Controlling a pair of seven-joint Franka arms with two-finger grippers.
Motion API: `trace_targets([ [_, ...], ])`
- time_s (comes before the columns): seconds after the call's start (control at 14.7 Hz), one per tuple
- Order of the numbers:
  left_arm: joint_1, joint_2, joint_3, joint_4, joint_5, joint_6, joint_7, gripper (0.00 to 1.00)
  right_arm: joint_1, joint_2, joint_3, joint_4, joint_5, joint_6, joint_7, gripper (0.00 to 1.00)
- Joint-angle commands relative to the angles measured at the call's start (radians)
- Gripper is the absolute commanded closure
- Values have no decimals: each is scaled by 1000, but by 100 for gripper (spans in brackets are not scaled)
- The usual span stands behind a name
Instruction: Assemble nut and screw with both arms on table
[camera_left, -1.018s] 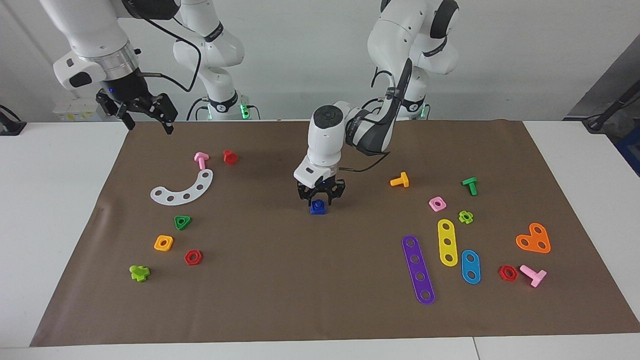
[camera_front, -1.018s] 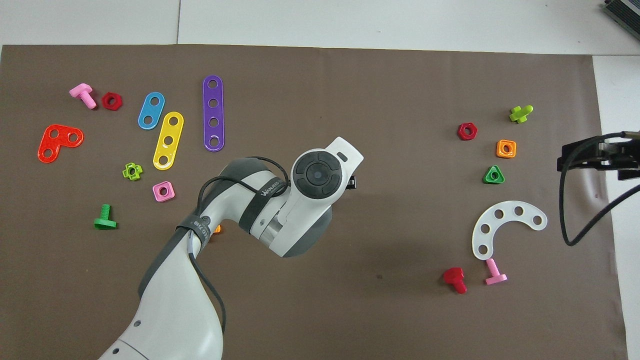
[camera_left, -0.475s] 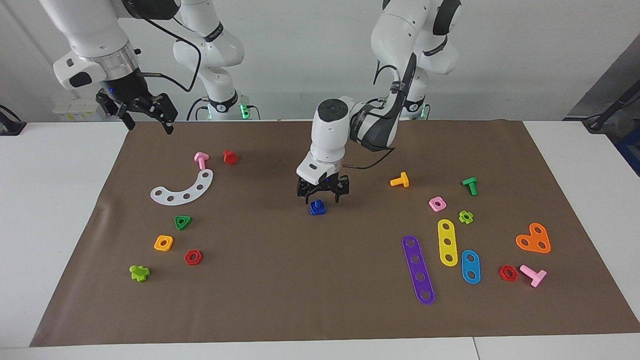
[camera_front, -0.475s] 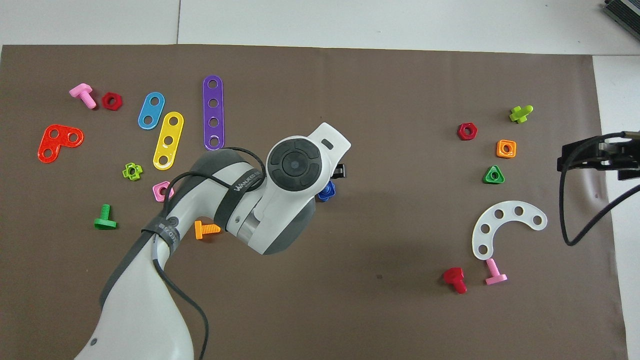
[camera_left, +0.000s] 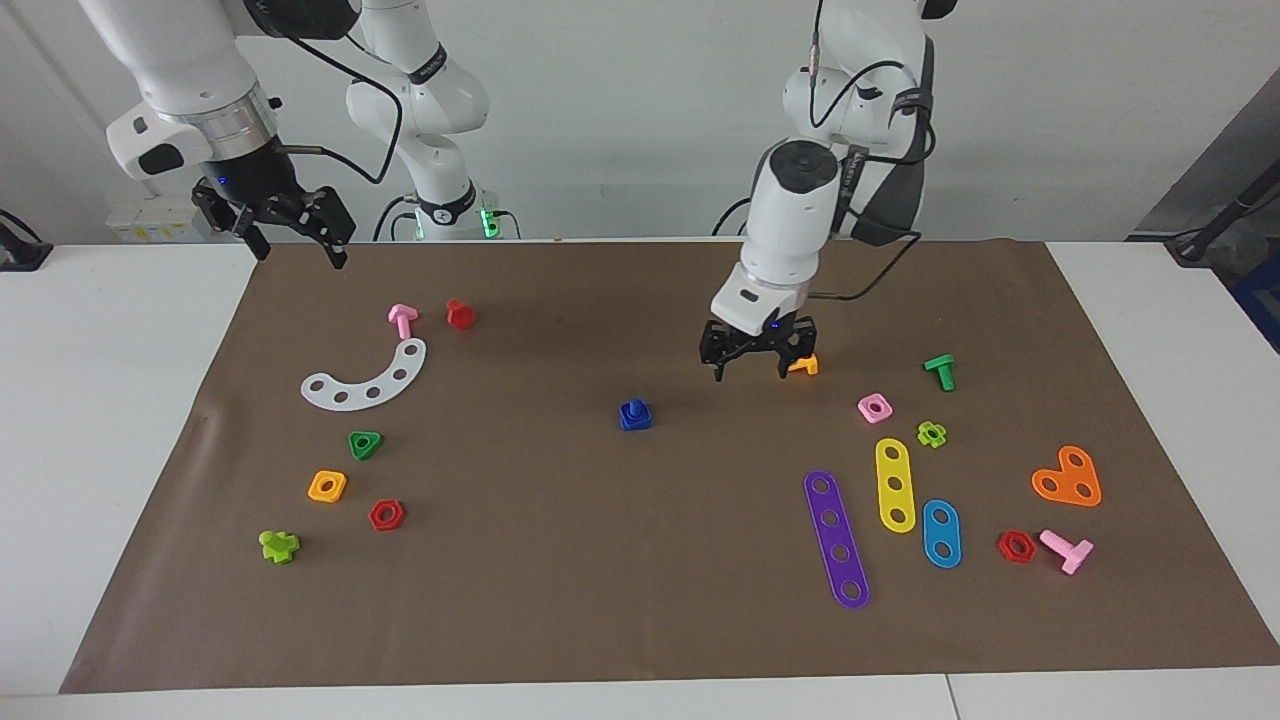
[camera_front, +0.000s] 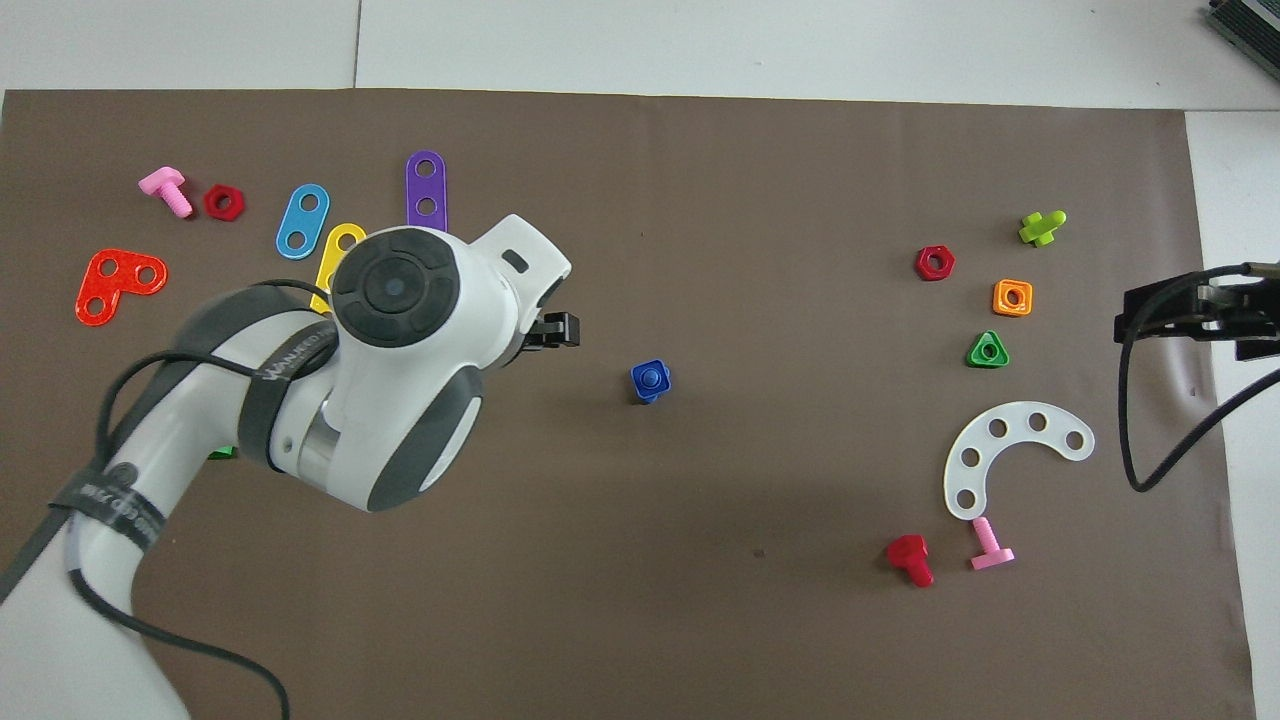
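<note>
Right gripper (camera_left: 290, 240) parked in the air over the mat's edge at the right arm's end of the table (camera_left: 120, 420), fingers spread, nothing held. White curved strip (camera_left: 366, 378), pink bolt (camera_left: 402, 320) and red bolt (camera_left: 460, 314) clustered near that end. Wide bare stretch of brown mat (camera_left: 620, 560) around the middle. There, well apart from all else, the nut (camera_left: 635, 420) flat on the mat with the screw (camera_left: 634, 408) upright in it; whether threaded in or only seated, cannot tell. Left gripper (camera_left: 758, 362) raised over the mat toward the left arm's end, fingers apart, empty. Orange bolt (camera_left: 806, 364) half hidden by it. From overhead, yellow strip (camera_front: 340, 244) and purple strip (camera_front: 426, 190) cut off by the left arm.
</note>
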Motion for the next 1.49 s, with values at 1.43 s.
trace_targets([
  [1.43,419,-137,-6,327,-24,-505,495,0,-6,-14,4,-9,7,-10,-26,0],
])
